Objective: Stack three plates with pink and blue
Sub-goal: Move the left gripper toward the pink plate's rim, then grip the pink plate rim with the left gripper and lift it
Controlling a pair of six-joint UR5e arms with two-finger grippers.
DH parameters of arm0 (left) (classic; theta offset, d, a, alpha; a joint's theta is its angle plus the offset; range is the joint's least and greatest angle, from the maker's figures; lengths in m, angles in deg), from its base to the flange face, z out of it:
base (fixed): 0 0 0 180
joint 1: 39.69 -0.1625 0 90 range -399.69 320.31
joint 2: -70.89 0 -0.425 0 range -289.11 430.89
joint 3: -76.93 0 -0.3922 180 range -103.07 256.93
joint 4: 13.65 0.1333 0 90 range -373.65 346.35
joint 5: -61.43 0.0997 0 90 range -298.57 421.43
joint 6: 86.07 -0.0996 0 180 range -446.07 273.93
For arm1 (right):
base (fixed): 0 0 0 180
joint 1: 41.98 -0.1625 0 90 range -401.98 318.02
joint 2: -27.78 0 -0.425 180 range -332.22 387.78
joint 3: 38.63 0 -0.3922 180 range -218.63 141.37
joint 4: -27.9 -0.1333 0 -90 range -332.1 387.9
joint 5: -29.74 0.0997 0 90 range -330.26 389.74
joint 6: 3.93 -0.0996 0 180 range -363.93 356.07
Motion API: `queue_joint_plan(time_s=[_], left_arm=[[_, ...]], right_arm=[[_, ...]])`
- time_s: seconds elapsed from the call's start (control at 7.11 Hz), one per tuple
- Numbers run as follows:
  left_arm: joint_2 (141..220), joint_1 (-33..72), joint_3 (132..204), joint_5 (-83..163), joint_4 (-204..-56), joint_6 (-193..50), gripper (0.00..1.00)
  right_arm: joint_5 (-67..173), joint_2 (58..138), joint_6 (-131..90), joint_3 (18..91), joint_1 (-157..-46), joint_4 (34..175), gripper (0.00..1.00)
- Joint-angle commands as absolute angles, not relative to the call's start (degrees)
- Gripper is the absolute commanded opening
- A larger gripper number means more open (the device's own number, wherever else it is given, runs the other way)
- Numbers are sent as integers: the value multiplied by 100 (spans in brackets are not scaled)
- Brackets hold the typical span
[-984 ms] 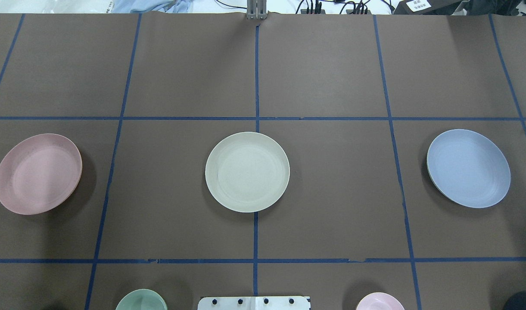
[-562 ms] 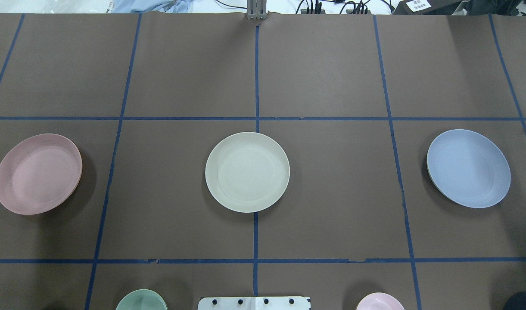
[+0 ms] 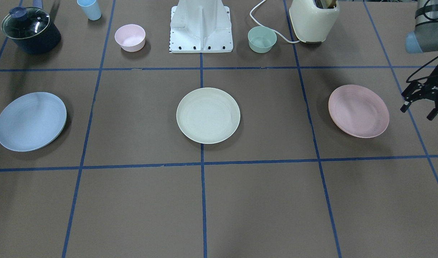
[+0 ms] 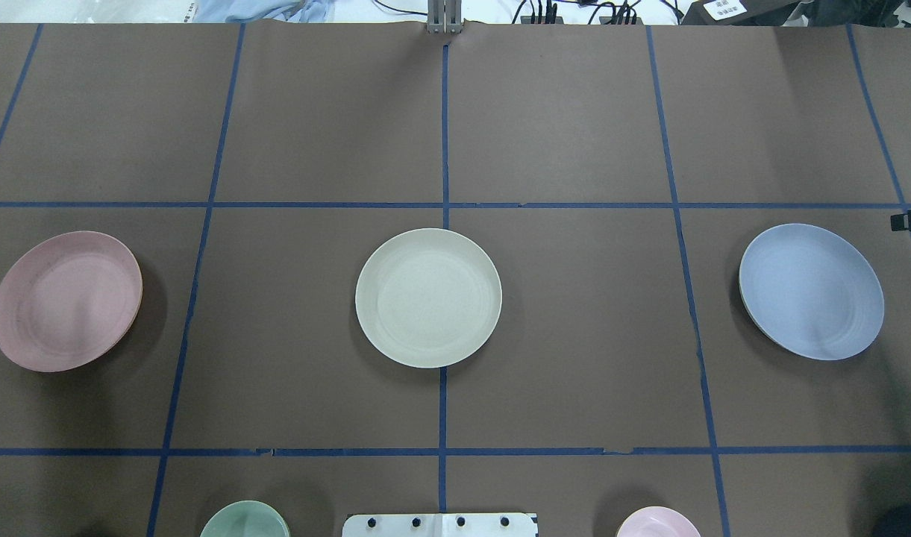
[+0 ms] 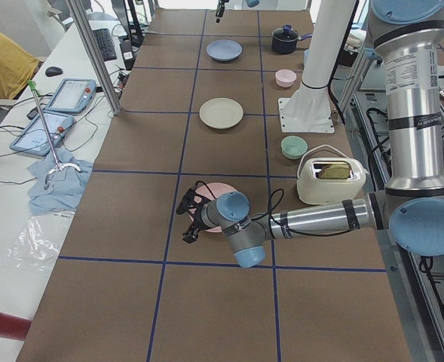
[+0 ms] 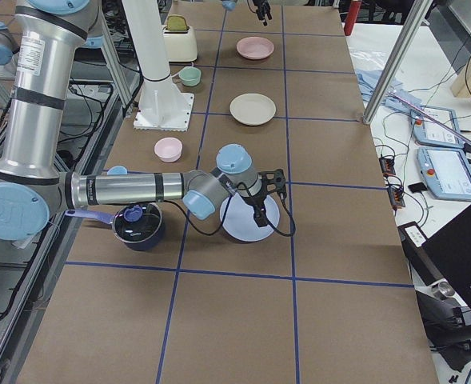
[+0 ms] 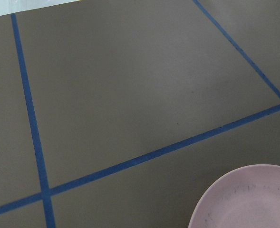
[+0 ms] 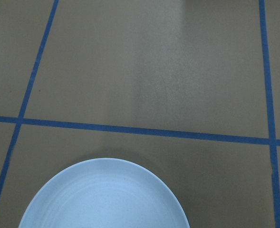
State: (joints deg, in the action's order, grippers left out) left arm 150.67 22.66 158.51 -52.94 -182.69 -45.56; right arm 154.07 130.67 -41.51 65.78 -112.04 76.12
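Observation:
Three plates lie apart in a row on the brown table. The cream plate [image 4: 428, 297] is in the middle, the pink plate [image 4: 66, 300] on my left, and the blue plate [image 4: 811, 291] on my right. My left gripper [image 3: 418, 112] is open and empty, just outside the pink plate [image 3: 358, 110], which shows at the bottom of the left wrist view [image 7: 246, 199]. My right gripper [image 6: 267, 198] hovers at the blue plate's [image 6: 247, 218] outer far edge with fingers spread and empty. One fingertip [image 4: 910, 221] of each gripper shows overhead.
Near the robot base [image 3: 201, 28] stand a small pink bowl [image 3: 130, 37], a small green bowl [image 3: 262, 39], a cream toaster [image 3: 314, 19], a lidded dark pot [image 3: 30, 30] and a blue cup [image 3: 89, 9]. Blue tape lines grid the table.
A fingertip of the right gripper has come into the overhead view at the right edge, and a dark sliver has appeared at the left edge. The plates have not moved.

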Motion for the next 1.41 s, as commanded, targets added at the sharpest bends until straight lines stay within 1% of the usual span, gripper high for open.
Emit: queue_joint_plan(time_s=[0.0,0.14,0.28,0.42,0.56,0.7,0.84,1.27], left_arm=[[15034,1483,15630,-4528,-18625,-3654,83],[15034,1254,15629,-4370,-18636,-3563,61],[15026,1034,15620,-4352,-18636,-3501,48],[15017,927,15568,-4282,-18636,-3500,48],[15017,883,15507,-4194,-18636,-3500,45],[15017,882,15497,-4193,-18636,-3500,24],[15017,882,15584,-4211,-18644,-3500,0],[15096,978,16557,-4726,-18443,-3535,0]], right_arm=[[15384,13070,-4173,6578,-11177,7598,100],[15375,13070,-4164,6570,-11177,7598,100],[15375,13070,-4172,6569,-11177,7598,100],[15375,13070,-4173,6569,-11177,7598,100],[15375,13061,-4164,6569,-11177,7598,100],[15375,13070,-4164,6569,-11177,7598,100],[15375,13061,-4164,6569,-11177,7598,100],[15402,13061,-4164,6569,-11177,7589,100]])
